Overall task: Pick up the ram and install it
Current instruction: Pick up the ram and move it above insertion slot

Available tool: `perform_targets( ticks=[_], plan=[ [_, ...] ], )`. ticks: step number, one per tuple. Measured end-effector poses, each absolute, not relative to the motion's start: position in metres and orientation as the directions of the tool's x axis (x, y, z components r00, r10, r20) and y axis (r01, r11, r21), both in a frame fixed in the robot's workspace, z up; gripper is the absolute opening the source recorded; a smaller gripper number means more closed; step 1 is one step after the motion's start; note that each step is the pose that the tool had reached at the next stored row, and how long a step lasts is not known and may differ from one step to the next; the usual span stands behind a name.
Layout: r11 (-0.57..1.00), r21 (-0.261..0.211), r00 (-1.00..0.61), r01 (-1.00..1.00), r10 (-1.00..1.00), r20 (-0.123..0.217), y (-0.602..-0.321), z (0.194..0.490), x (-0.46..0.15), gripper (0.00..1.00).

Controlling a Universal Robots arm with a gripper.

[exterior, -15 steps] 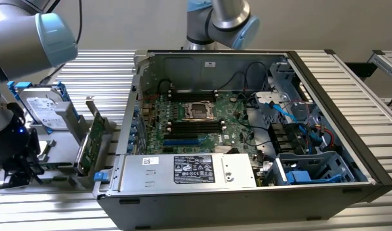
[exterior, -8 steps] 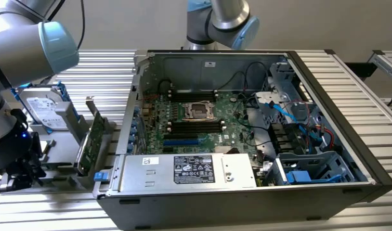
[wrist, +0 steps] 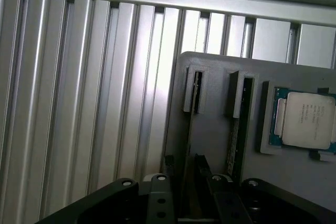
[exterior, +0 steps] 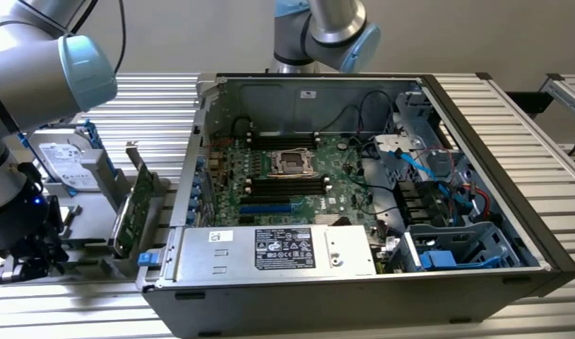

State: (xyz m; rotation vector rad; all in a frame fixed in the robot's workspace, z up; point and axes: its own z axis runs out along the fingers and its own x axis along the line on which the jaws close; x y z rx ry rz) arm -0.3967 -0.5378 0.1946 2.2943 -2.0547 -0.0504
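The pincer is released, its two fingers apart and nothing between them clamped. It hangs over the gray holder that sits on the ribbed table, at the exterior view's left, beside the open case.

The ram stands on edge in one of the holder's two slots, seen edge-on as a thin dark line. It lies straight ahead of and below the pincer. Its long axis runs away from the pincer in line with the gap between the fingers, so that one finger stands to each flat side of the stick. I judge that the fingers are near it but not yet touching. The second slot, just beside the first, shows a thin greenish edge; what it holds I cannot tell.

The holder also carries a CPU in a shallow recess next to the slots. In the exterior view a hard drive and an upright card stand on the same rack, between the pincer and the case.

Inside the case, the motherboard lies flat with its socket in the middle and dark ram slots on either side of it. Whether any of them is filled I cannot tell. The case is well apart from the ram.
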Motion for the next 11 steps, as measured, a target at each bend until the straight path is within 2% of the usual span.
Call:
perform_targets(
  ticks=[11],
  plan=[
    [-0.089, 0.068, 0.091, -0.994, -0.996, 0.015, -0.5366, 0.1941, -0.3966, 0.30]
  ],
)
